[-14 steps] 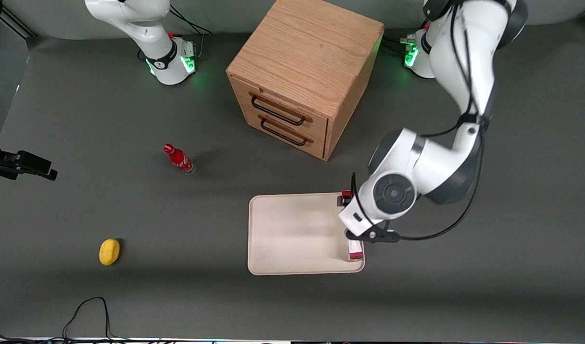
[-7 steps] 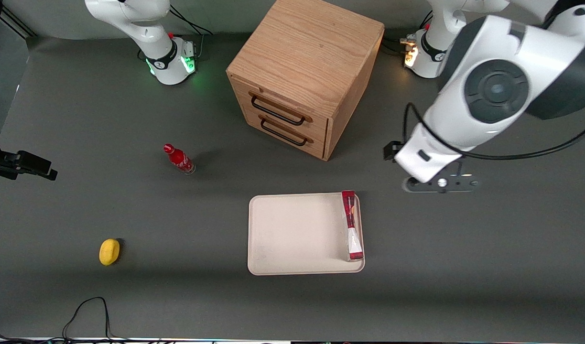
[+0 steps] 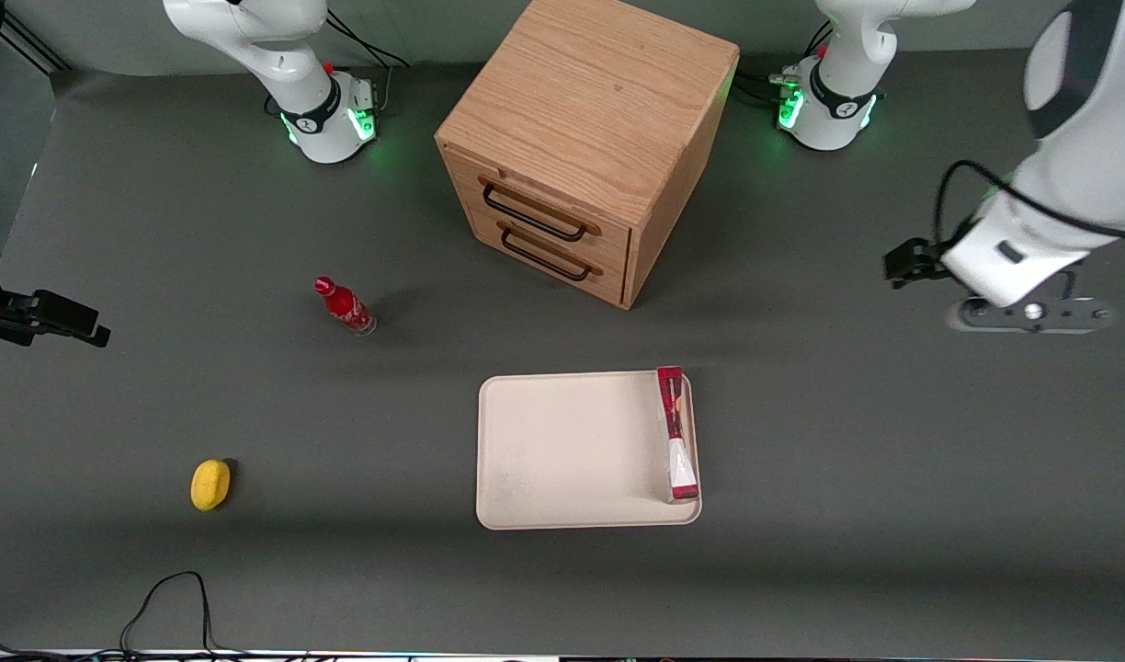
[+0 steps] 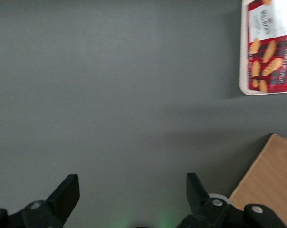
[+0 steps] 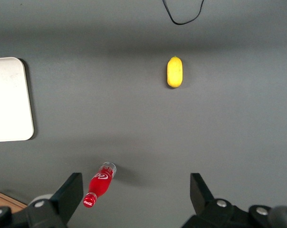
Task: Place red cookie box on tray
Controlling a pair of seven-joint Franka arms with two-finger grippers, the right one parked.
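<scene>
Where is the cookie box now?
The red cookie box lies on the tray, along its edge nearest the working arm; the open gripper hovers apart from it over bare table.

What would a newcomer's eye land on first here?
Probably the thin red cookie box, lying along the edge of the cream-white rectangular tray nearest the working arm. Next, the big wooden two-drawer cabinet farther from the front camera. The open, empty gripper hangs over bare table toward the working arm's end.

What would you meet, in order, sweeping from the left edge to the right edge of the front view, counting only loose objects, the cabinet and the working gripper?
Yellow lemon → red soda bottle → tray → red cookie box, lying in the tray along one rim → gripper, open above the bare table. The wooden cabinet overlaps the tray's span, so it is omitted.
</scene>
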